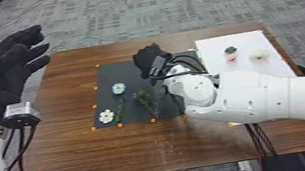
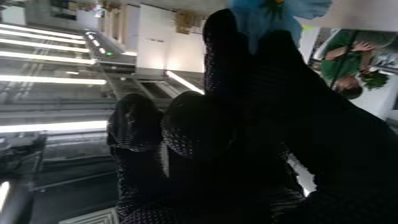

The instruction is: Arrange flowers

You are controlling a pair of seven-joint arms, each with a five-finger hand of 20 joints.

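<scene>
My right hand is over the upper part of the black mat in the head view. In the right wrist view, a blue flower with a yellow centre shows beyond the finger and thumb of my right hand, not held; the other fingers are bent. On the mat lie a pale blue flower, a white flower at the lower left and a dark green sprig. My left hand is raised beyond the table's left edge, its fingers open and holding nothing.
A white board on the table's right side carries a cream flower, a pink flower and a dark bloom. My right forearm crosses the table's right half. Small orange markers line the mat's edges.
</scene>
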